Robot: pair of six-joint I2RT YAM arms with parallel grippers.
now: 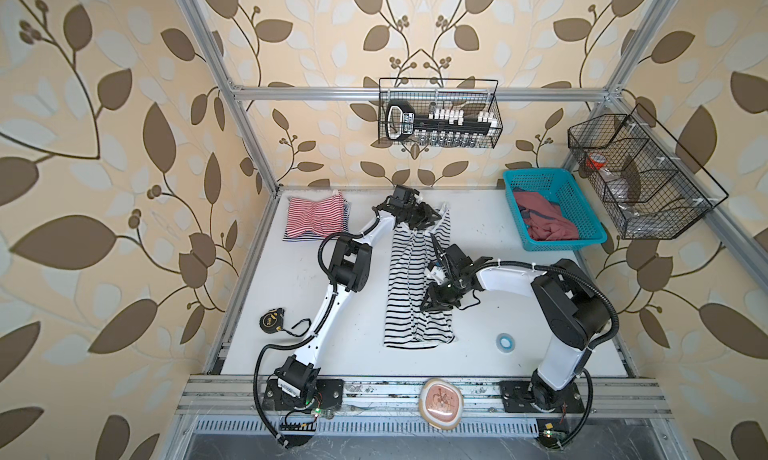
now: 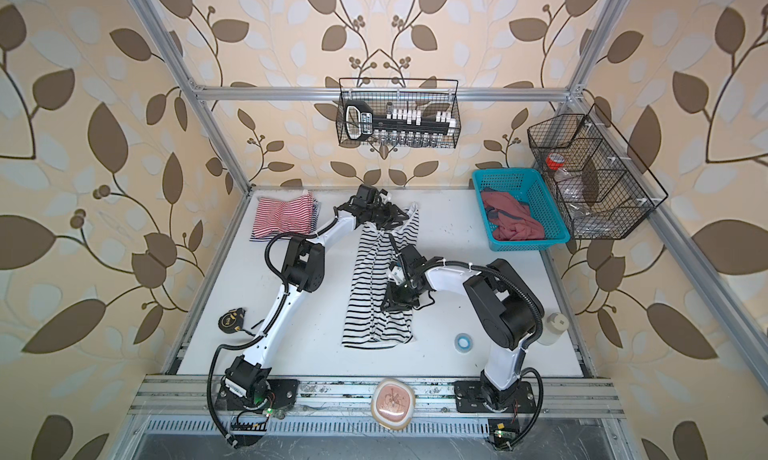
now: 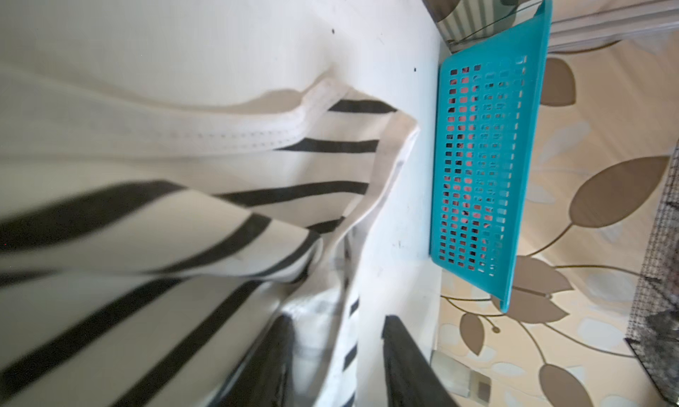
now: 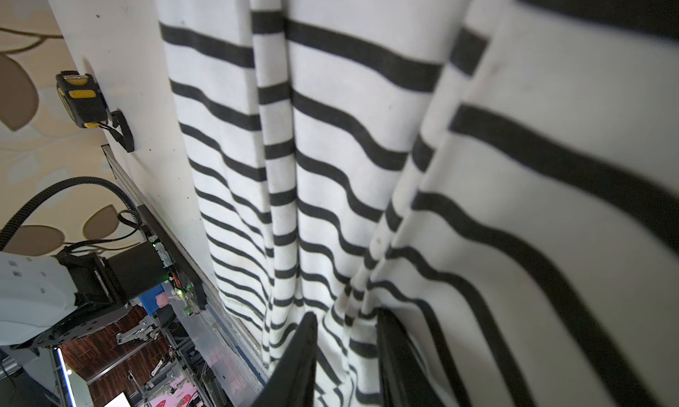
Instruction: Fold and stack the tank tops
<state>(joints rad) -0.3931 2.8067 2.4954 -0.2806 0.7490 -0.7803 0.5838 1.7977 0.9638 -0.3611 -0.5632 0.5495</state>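
A teal basket (image 1: 536, 172) ahead of my left gripper (image 1: 428, 219) holds the crumpled dusty red top (image 1: 544, 219). The black-and-white striped top (image 1: 409, 296) lies lengthwise on the white table (image 1: 332, 333), strap end at the left fingers (image 3: 404, 353), side edge under the right gripper (image 1: 434, 304). Left fingers stand apart, loose cloth between them. Right fingers (image 4: 294, 361) straddle a fold, and I cannot tell whether they pinch it. The folded red-and-white top (image 1: 316, 219) sits to the left of the left fingers, at the table's corner. Bare table flanks the striped top.

Teal basket (image 3: 525, 129) ahead of the left fingers (image 3: 404, 364); blue tape roll (image 1: 505, 341) near the right fingers (image 4: 400, 368), tape measure (image 4: 82, 100) farther.
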